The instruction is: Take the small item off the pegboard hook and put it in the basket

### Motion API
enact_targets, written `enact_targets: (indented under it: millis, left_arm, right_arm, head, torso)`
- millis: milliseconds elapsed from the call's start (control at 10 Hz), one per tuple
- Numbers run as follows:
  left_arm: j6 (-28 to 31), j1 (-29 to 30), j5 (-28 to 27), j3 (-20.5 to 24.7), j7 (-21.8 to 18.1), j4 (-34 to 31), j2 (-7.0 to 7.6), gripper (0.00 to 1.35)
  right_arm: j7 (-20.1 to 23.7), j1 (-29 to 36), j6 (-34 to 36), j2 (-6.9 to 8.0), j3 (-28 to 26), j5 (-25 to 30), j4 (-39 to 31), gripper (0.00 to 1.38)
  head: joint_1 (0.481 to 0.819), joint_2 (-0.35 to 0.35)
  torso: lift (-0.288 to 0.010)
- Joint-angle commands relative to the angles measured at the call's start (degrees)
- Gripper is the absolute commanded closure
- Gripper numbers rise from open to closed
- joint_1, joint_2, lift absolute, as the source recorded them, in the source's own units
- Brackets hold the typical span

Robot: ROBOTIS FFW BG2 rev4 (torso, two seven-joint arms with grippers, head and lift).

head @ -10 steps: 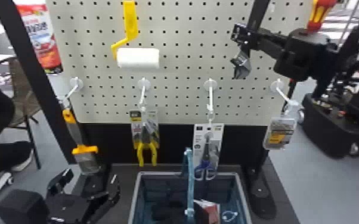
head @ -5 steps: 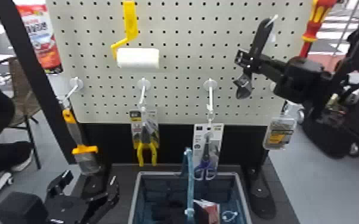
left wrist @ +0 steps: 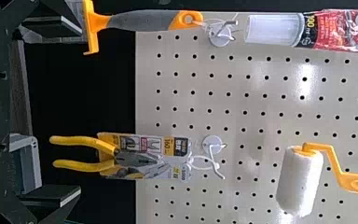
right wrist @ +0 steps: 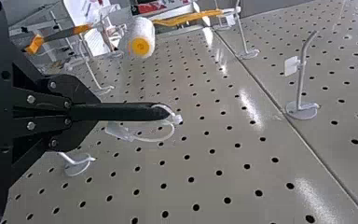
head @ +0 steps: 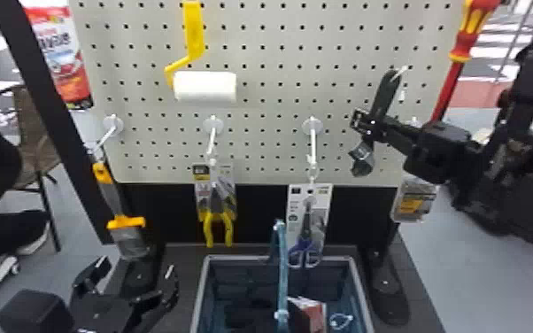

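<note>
In the head view my right gripper [head: 363, 121] is before the pegboard's right part, its fingers pointing up. The right wrist view has my right gripper [right wrist: 168, 112] shut, a thin white loop over its fingertips, with the small clear item [right wrist: 117, 131] hanging from it, clear of any hook. In the head view the small item [head: 402, 94] hangs beside the fingertips. The blue basket [head: 200, 292] stands below, its handle upright, with packets inside. My left gripper [head: 135, 265] is parked open and empty at lower left; in the left wrist view too, left gripper [left wrist: 78, 112] fingers stand apart.
Pegboard hooks hold a scraper [head: 113, 199], yellow pliers [head: 218, 226], scissors [head: 307, 226] and a packaged item [head: 414, 201]. A paint roller [head: 206, 86] hangs higher. A red screwdriver [head: 451, 84] is by the right arm. A bare hook [right wrist: 302, 79] juts from the board.
My right gripper has come down across the pegboard with the looped item, and its arm has swung lower, now partly covering the rightmost package. The left arm has kept still.
</note>
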Motion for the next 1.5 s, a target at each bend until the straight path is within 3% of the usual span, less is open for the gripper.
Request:
enact_targets:
  millis: [0,400,700,1400]
  left_arm:
    - [-0.4,-0.23,0.0,-0.14,-0.34,0.4,-0.01,0.12]
    - [-0.67,-0.48,0.0,-0.14,-0.78,0.96,-0.1,0.12]
    - [-0.84,-0.85,0.0,-0.4,-0.95,1.38,-0.19,0.12]
    - [-1.72,-1.46,-0.18,-0.67,-1.48,2.65,-0.45,0.12]
  right_arm:
    - [0.38,2.33,-0.64,0.06,-0.66,0.49,0.29,1.24]
    - [1.7,7.0,-4.51,1.38,-0.83,0.4,7.04,1.24]
    - [1.87,9.1,-6.61,1.82,-0.83,0.23,9.86,1.24]
    - [3.98,12.17,-10.48,4.37,-0.57,1.02,15.06,1.24]
  head:
    - [0.549,0.0]
    - [0.549,0.0]
    - [0.549,0.0]
    - [0.549,0.0]
  torso:
    - [-0.1]
    - [-0.1]
    - [-0.1]
    - [-0.1]
